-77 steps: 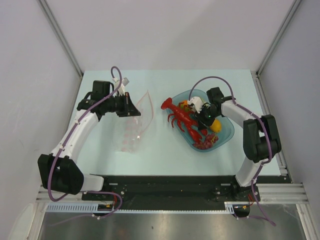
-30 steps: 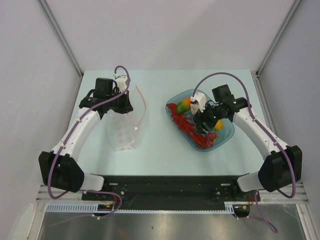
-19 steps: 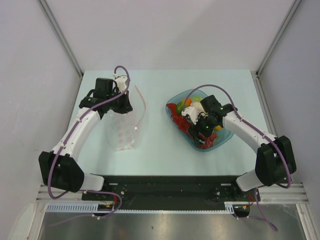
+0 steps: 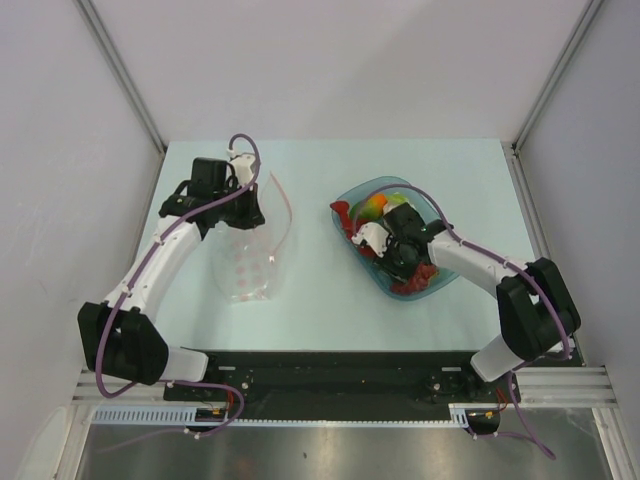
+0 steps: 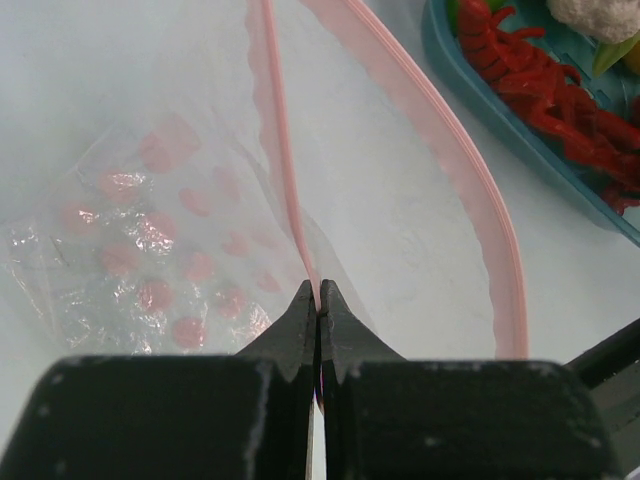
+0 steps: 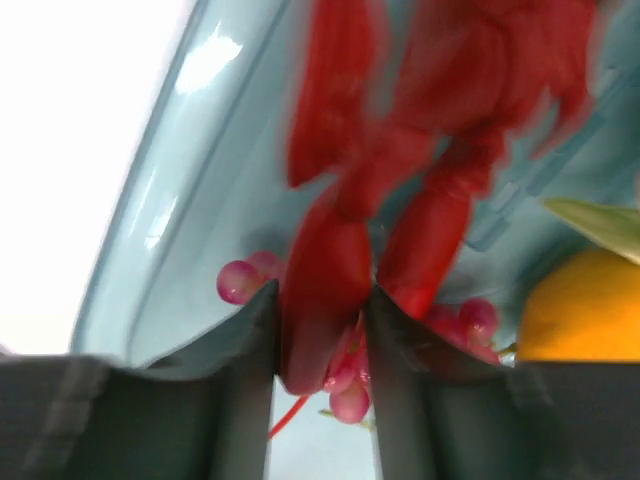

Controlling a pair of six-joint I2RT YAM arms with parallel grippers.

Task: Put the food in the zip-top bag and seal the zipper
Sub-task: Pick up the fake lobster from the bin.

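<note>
The clear zip-top bag (image 4: 250,268) with pink dots lies at the left, its mouth held open. My left gripper (image 5: 318,292) is shut on one side of the pink zipper (image 5: 285,180); the other side (image 5: 480,210) arcs free. The food sits in the blue bowl (image 4: 395,181): a red lobster (image 6: 330,270), a dark red clump of small balls (image 6: 240,280), a yellow fruit (image 6: 585,305), an orange and green piece (image 4: 372,205) and a white cauliflower (image 5: 600,15). My right gripper (image 6: 322,310) is down in the bowl, its fingers pressed on both sides of a lobster claw.
The bowl stands right of the bag, with a strip of pale table (image 4: 310,270) between them. Grey walls and metal frame rails (image 4: 120,70) close in the table on three sides.
The right gripper has moved a little toward the front of the bowl and narrowed its jaws onto a lobster claw. The left gripper and bag have shifted a little.
</note>
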